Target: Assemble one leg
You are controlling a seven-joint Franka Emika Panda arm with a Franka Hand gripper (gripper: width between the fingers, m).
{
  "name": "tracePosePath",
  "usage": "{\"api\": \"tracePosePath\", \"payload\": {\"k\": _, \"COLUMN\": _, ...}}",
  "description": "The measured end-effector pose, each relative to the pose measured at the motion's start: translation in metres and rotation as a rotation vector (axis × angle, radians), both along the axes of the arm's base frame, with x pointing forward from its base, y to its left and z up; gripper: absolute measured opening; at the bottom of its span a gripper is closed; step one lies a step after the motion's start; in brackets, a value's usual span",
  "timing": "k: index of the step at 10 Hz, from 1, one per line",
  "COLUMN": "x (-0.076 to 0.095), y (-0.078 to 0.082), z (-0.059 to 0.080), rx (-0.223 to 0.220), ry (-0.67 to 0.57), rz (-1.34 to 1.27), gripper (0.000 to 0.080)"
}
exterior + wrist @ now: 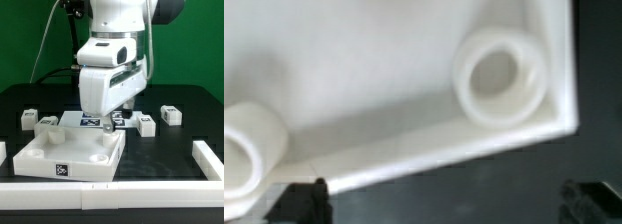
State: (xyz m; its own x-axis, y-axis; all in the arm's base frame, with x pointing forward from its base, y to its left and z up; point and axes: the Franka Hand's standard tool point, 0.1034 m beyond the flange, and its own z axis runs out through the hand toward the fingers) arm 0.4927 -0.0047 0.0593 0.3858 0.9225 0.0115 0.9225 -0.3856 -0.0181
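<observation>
The large white square panel [70, 152] lies at the exterior view's front left, with round corner sockets. In the wrist view the panel [367, 70] fills the upper left, with one socket [494, 72] in full and another [242, 150] cut by the edge. My gripper [104, 124] hangs low over the panel's far edge. In the wrist view the gripper [446, 205] is open and empty, its fingertips [304, 200] wide apart over dark table. Small white tagged legs stand apart from it: one [28, 120] at the left, one [146, 124] and another [170, 115] at the right.
The marker board [88, 121] lies flat behind the panel, under the gripper. Another small white block [48, 122] sits by the panel's far left corner. A white rail [110, 195] runs along the front and another [210, 160] along the right.
</observation>
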Motion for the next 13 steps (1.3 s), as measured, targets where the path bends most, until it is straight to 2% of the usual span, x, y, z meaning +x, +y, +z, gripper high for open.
{"api": "tracePosePath", "payload": {"k": 3, "x": -0.014, "y": -0.033, "z": -0.008, "rx": 0.001, "ry": 0.017, "rz": 0.064, "gripper": 0.065}}
{"api": "tracePosePath", "payload": {"k": 4, "x": -0.017, "y": -0.039, "z": -0.01, "rx": 0.0, "ry": 0.022, "rz": 0.048, "gripper": 0.065}}
{"api": "tracePosePath", "payload": {"k": 9, "x": -0.018, "y": -0.038, "z": -0.011, "rx": 0.001, "ry": 0.025, "rz": 0.045, "gripper": 0.065}}
{"api": "tracePosePath", "payload": {"k": 10, "x": -0.02, "y": -0.038, "z": -0.019, "rx": 0.002, "ry": 0.011, "rz": 0.082, "gripper": 0.065}}
{"api": "tracePosePath", "payload": {"k": 12, "x": -0.048, "y": -0.036, "z": -0.036, "rx": 0.003, "ry": -0.003, "rz": 0.141, "gripper": 0.065}}
{"api": "tracePosePath", "payload": {"k": 13, "x": -0.056, "y": -0.038, "z": -0.043, "rx": 0.007, "ry": 0.01, "rz": 0.14, "gripper": 0.065}}
